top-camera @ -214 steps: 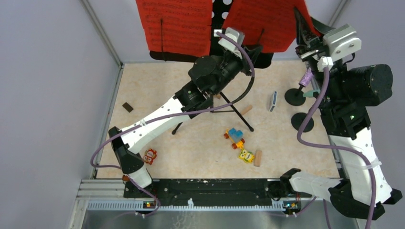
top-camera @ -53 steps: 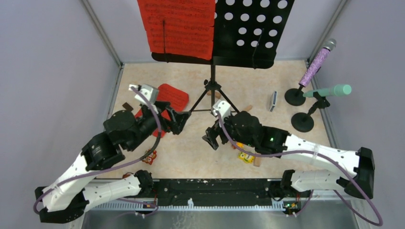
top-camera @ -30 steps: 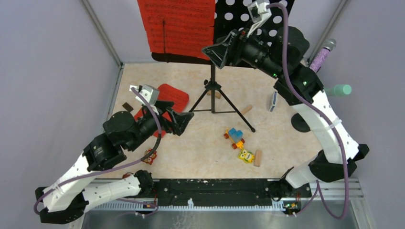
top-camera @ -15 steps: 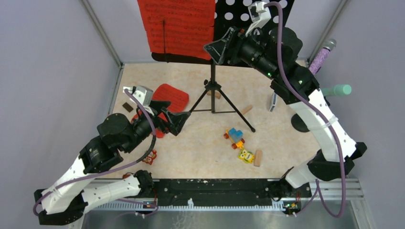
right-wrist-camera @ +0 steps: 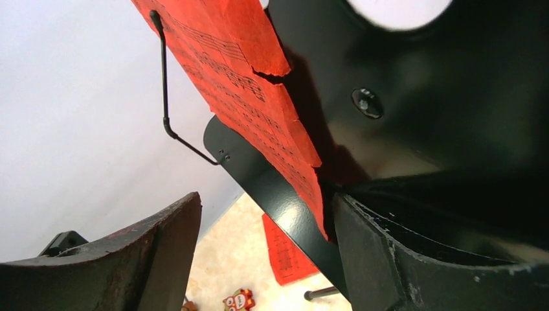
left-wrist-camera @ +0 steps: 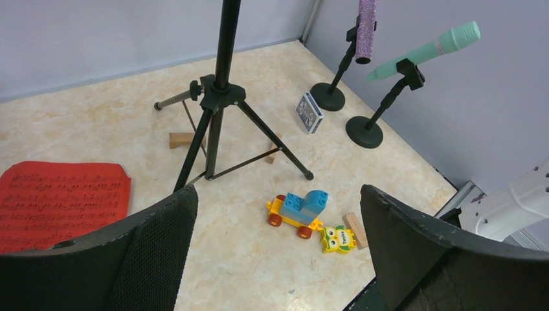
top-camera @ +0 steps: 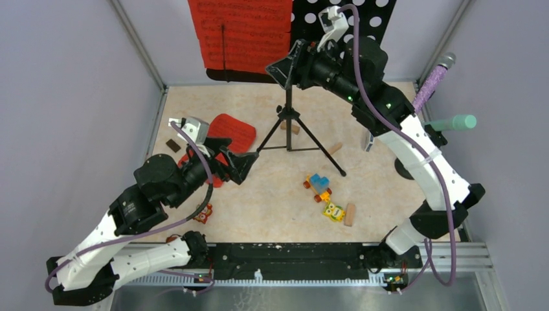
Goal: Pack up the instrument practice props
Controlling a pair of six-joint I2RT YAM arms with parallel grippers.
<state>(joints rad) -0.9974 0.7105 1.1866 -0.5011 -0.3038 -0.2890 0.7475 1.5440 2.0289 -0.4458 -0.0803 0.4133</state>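
Right gripper (right-wrist-camera: 265, 204): jaws spread, straddling the lower corner of the red sheet-music page (right-wrist-camera: 252, 84) propped on the black music rack (right-wrist-camera: 414, 129), apparently to pluck it. Left gripper (left-wrist-camera: 278, 194): spread wide, hovering above the second red page (left-wrist-camera: 61, 201) lying flat on the table.

Top of the music rack (top-camera: 385, 19) is cropped

Red sheet-music page (top-camera: 246, 32) (black staves), black perforated rack (right-wrist-camera: 453, 84), glittery purple microphone (left-wrist-camera: 367, 26) — mint-green microphone (left-wrist-camera: 434, 48)
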